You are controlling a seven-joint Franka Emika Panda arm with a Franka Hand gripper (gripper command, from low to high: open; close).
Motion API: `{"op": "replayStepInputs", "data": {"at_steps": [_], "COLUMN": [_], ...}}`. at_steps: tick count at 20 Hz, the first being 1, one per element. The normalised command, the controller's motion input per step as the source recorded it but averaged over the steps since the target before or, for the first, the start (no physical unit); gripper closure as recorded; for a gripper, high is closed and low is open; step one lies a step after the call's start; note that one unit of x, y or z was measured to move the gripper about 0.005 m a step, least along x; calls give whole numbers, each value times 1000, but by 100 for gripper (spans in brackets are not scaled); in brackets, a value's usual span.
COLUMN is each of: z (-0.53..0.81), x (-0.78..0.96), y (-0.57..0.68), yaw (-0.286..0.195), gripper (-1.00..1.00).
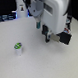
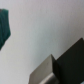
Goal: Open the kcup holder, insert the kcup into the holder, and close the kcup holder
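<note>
Well apart: kcup point(image 1: 18, 48), claw point(image 1: 60, 40).

White boxy arm point(image 1: 55, 14) housing with rounded corners, dark pincer point(image 1: 56, 37) below, black finger blocks

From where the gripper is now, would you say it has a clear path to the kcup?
Probably yes. The kcup stands upright and alone on the white table, with nothing around it. The gripper hangs above, toward the exterior view's right, with only bare table showing between them.
</note>
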Motion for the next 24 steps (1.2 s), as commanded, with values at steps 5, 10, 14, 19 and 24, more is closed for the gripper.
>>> {"op": "replayStepInputs", "data": {"at_steps": [5, 10, 14, 19, 24], "z": [1, -30, -132, -325, -470], "x": [-323, -248, -280, -349, -305], "y": [-465, -495, -481, -490, -524], "yaw": [-241, -247, -245, -240, -238], "gripper": [-100, -100, -100, -100, -100]}}
